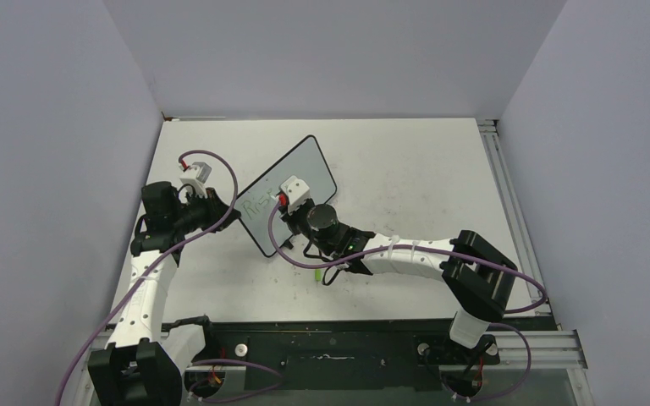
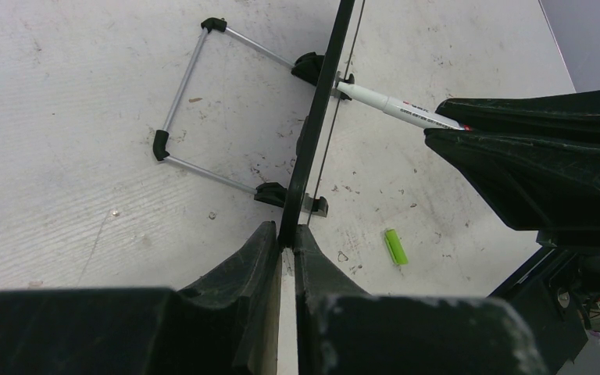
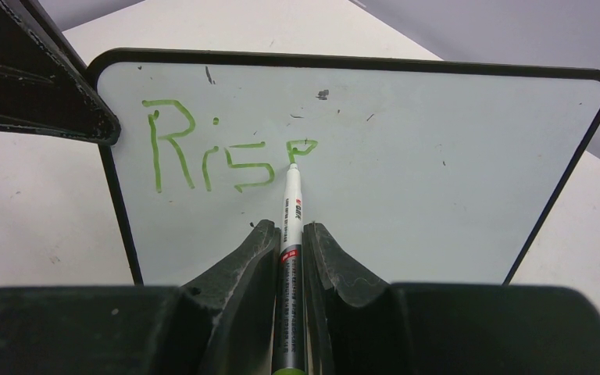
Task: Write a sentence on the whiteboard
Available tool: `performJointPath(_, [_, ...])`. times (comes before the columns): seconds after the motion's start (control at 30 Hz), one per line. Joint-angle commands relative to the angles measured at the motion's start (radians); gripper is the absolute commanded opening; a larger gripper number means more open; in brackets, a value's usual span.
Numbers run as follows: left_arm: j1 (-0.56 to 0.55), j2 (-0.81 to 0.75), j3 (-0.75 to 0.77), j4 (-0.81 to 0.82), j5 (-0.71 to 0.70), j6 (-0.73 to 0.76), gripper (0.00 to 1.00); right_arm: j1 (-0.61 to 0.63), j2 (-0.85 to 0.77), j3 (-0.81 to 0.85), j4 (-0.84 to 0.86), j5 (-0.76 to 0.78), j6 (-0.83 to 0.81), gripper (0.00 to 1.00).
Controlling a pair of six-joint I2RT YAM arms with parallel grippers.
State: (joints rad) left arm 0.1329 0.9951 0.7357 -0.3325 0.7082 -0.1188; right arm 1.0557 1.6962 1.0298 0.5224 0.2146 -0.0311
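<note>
The whiteboard [image 3: 437, 180] stands upright on its wire stand, slanted across the table's middle [image 1: 305, 165]. Green lettering [image 3: 211, 152] reads "Ris", followed by a half-drawn fourth letter. My right gripper [image 3: 290, 226] is shut on a white and grey marker [image 3: 291, 205], whose tip touches the board at that last letter. My left gripper [image 2: 285, 230] is shut on the whiteboard's black-framed edge [image 2: 324, 101], seen edge-on. In the top view the left gripper [image 1: 224, 213] is at the board's left end and the right gripper [image 1: 286, 222] is in front of it.
A green marker cap [image 2: 394, 246] [image 1: 316, 276] lies on the scuffed tabletop near the right arm. The board's wire stand [image 2: 183, 82] sticks out behind it. Grey walls close in the table on three sides, and a metal rail [image 1: 508, 194] runs along the right.
</note>
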Motion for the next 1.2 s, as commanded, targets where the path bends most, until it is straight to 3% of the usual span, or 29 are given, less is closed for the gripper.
performJointPath(0.0, [0.003, -0.015, 0.048, 0.03, 0.019, -0.004, 0.0, 0.009, -0.007, -0.015, 0.028, 0.009, 0.017, 0.05])
performJointPath(1.17, [0.002, -0.017, 0.048, 0.03, 0.02, -0.004, 0.0, -0.019, 0.008, 0.008, 0.044, 0.057, 0.026, 0.05])
